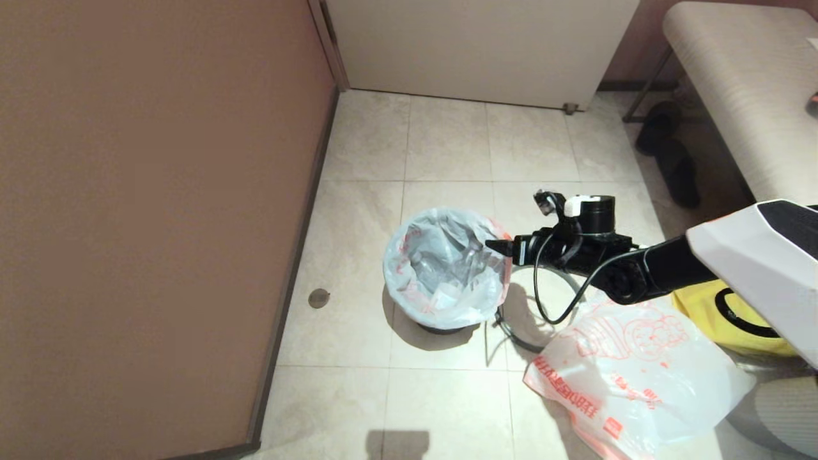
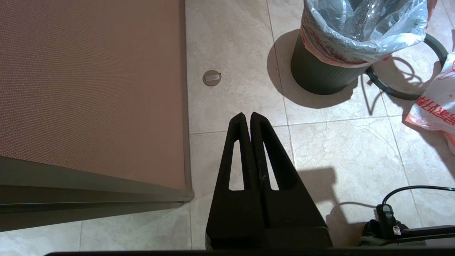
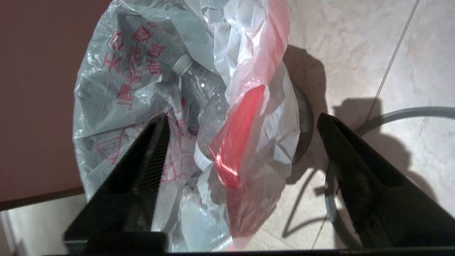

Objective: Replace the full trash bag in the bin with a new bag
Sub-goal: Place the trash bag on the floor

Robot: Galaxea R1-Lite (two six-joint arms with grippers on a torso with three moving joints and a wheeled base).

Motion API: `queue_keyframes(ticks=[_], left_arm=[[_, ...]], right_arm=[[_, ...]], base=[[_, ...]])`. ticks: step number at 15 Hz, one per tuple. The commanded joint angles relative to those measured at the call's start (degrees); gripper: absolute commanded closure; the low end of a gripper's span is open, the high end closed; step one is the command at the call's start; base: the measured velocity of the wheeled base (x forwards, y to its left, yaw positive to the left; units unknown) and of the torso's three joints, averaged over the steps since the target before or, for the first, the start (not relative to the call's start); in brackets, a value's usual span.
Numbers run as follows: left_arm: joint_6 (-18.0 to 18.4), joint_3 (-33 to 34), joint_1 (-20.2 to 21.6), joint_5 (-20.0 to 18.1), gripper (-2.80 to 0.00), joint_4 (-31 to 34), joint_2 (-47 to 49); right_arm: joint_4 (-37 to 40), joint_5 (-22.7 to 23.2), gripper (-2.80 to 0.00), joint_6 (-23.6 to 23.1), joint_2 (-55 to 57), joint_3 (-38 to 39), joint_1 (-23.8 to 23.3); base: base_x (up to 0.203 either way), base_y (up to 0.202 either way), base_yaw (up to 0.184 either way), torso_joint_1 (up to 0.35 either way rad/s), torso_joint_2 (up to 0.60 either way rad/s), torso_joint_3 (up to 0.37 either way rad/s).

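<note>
My right gripper (image 3: 241, 122) is wide open by the full trash bag (image 1: 447, 268); my left gripper (image 2: 247, 117) is closed tight.

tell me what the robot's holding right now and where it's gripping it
Nothing is held. The right gripper has open jaws around the full trash bag's red handle; the left gripper is shut on nothing.

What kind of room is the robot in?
Probably a home hallway by a door: tiled floor, a padded bench with dark shoes beneath, and a small bin lined with a bag.
</note>
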Motion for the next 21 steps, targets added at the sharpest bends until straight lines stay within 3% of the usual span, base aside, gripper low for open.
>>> queue_keyframes(ticks=[1,6,11,14,19,21], left_arm=[[0.0,0.0,0.0,0.0,0.00,0.0,0.1],[0.0,0.0,0.0,0.0,0.00,0.1,0.1],[0.1,0.0,0.0,0.0,0.00,0.0,0.1],[-0.4,0.0,0.0,0.1,0.00,0.0,0.1],[-2.0,0.2,0.1,1.4,0.00,-0.6,0.1],[-2.4,0.2,0.1,1.6,0.00,-0.6,0.1]], right_arm=[[-0.9,-0.6,0.00,0.0,2.0,-0.1,0.5],[-2.8,-0.9,0.00,0.1,2.2,0.1,0.8],[-4.1,-1.1,0.00,3.4,2.1,-0.2,1.0],[-2.7,0.3,0.00,11.2,2.9,-3.5,-0.6],[0.7,4.2,0.00,18.0,1.7,-5.2,-0.9],[2.6,6.3,0.00,20.6,3.9,-10.1,-0.5]], base=[[0.000,0.000,0.000,0.000,0.00,0.000],[0.000,0.000,0.000,0.000,0.00,0.000],[0.000,0.000,0.000,0.000,0.00,0.000],[0.000,0.000,0.000,0.000,0.00,0.000],[0.000,0.000,0.000,0.000,0.00,0.000],[0.000,0.000,0.000,0.000,0.00,0.000]])
